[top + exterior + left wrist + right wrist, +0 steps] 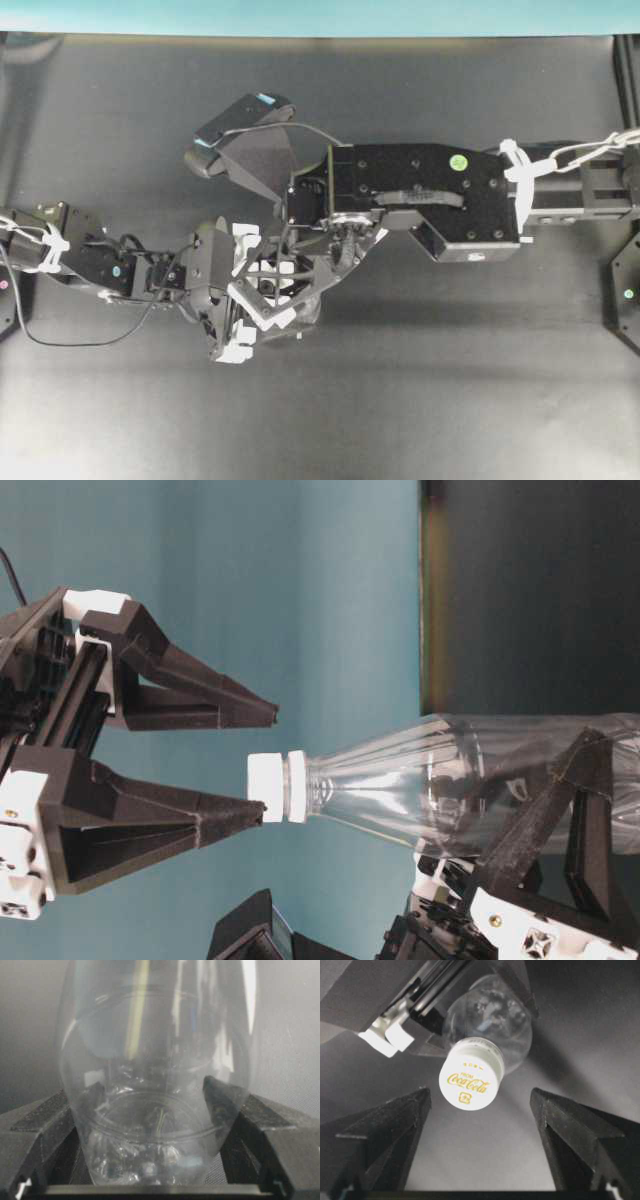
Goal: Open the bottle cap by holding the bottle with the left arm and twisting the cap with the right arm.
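L pincer (160, 1110) grips bottle (450, 780); R pincer (480, 1105) wide, straddling cap (471, 1081), not touching.

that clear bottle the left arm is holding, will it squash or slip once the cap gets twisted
The bottle looks empty and thin-walled, so it is probably light and may dent under a firm squeeze. Its smooth, round body could turn within the left gripper jaws during twisting. The bottle cap is narrow, giving the open right gripper little to bite on.
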{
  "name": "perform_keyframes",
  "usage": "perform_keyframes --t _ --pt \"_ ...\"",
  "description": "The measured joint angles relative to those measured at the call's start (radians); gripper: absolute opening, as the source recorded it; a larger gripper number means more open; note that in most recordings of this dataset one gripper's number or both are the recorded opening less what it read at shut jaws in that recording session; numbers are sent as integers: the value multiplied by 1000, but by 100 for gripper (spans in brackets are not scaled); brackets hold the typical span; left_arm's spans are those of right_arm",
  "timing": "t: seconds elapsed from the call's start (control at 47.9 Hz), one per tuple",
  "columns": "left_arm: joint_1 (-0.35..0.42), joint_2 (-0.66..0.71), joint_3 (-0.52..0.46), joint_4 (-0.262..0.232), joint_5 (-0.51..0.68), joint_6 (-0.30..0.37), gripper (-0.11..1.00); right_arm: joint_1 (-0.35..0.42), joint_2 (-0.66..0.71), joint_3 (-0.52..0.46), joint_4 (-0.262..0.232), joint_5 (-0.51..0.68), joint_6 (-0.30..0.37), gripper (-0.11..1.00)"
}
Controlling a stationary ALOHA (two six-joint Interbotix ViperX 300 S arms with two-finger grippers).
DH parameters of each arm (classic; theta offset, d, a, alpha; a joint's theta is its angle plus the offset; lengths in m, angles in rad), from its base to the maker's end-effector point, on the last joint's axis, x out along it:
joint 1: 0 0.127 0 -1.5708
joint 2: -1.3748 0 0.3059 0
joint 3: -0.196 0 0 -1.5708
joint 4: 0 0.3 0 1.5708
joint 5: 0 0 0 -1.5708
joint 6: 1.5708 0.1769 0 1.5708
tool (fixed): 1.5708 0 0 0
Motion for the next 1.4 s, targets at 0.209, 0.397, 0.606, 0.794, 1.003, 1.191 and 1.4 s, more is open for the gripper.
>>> perform_keyframes --t 0.209,0.397,0.606,0.794,1.003,1.191,1.4 --pt "2 0 0 -2 0 0 81 0 2 -5 0 -9 0 70" --pt "2 -2 0 -2 0 0 81 -3 3 -8 0 -9 -2 69" --pt "2 0 0 0 2 2 81 -5 9 -8 0 -12 -21 60" --pt "2 0 0 -2 0 0 81 -5 12 -11 0 -21 -74 37" --pt "2 -2 0 0 0 0 81 -5 12 -11 0 -28 -167 37" --pt "2 0 0 0 0 0 81 -9 12 -11 0 -17 -344 37" --pt "2 0 0 0 2 0 81 -11 15 -17 0 2 -729 37"
